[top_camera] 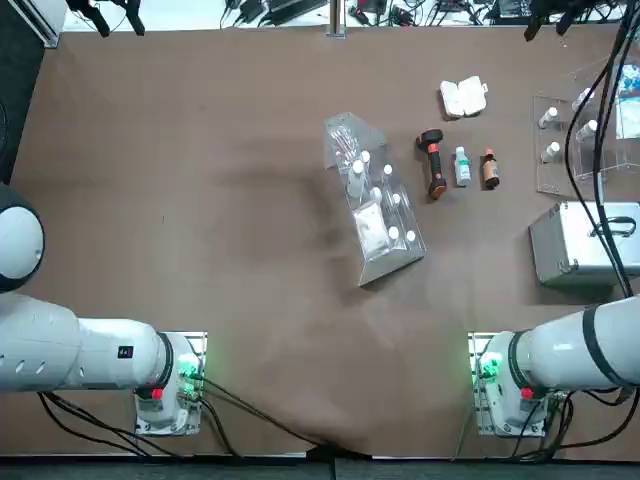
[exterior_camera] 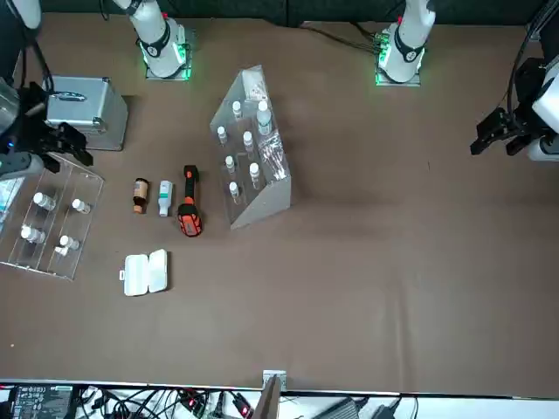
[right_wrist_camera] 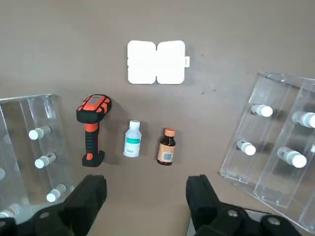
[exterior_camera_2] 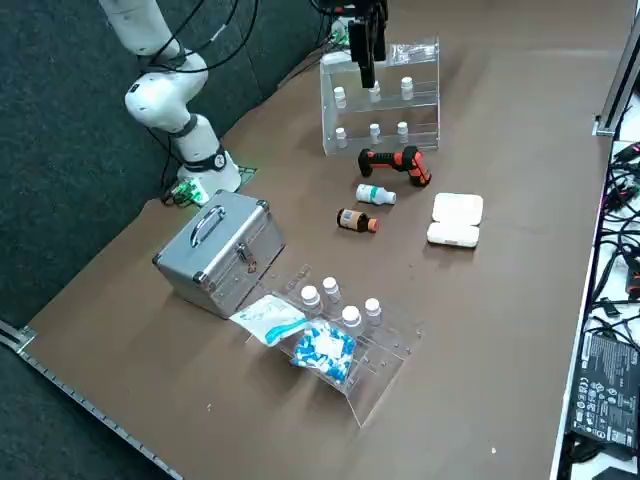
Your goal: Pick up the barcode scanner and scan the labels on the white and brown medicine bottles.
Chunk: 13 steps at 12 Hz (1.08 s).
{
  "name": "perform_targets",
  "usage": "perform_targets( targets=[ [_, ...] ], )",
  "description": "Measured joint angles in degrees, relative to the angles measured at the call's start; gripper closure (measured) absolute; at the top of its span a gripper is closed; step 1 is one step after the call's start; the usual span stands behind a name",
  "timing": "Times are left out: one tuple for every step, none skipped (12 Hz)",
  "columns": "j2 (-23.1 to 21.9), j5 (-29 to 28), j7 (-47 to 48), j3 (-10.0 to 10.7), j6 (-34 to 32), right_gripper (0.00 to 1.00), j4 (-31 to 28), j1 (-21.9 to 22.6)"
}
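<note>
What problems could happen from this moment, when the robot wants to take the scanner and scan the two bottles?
The barcode scanner lies close beside the white bottle, so the right gripper might knock that bottle while closing its open jaws. The brown bottle lies on its side and could roll if touched.

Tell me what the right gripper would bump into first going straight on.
Open above the tabletop, the right gripper would probably meet the white bottle or brown bottle, or the surface between them; depth is unclear.
</note>
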<state>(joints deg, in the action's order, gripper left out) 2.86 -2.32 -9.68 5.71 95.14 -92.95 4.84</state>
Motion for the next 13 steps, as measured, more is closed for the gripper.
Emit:
perform_targets(
  targets=[
    [-0.1, 0.2, 0.9, 0.0, -0.1, 0.00, 0.3, -0.2],
    [-0.2, 0.4, 1.9, 0.0, -0.2, 0.00, 0.4, -0.2],
    [-0.4, 0.5, 3.0, -0.1, -0.6, 0.00, 0.5, -0.2],
    [-0.9, 0.6, 4.1, -0.2, -1.7, 0.00, 0.5, -0.2],
    [-1.7, 0.7, 4.9, -0.3, -2.8, 0.00, 0.6, -0.2],
    [-2.7, 1.0, 5.2, -0.3, -3.6, 0.00, 0.6, -0.2],
    [-3.8, 1.1, 5.3, -0.3, -4.4, 0.00, 0.6, -0.2],
    [-4.9, 1.2, 5.4, -0.3, -5.8, 0.00, 0.4, -0.3],
    [-6.1, 1.2, 5.4, -0.2, -6.9, 0.00, 0.0, -0.4],
    [-7.2, 1.2, 5.4, -0.2, -7.5, 0.00, -0.7, -0.5],
    [-8.0, 1.2, 5.4, -0.1, -7.7, 0.00, -1.5, -0.6],
    [-8.5, 1.2, 5.7, -0.2, -7.7, 0.00, -2.1, -0.5],
    [-8.8, 1.2, 6.1, -0.2, -7.7, 0.00, -2.5, -0.4]
  ],
)
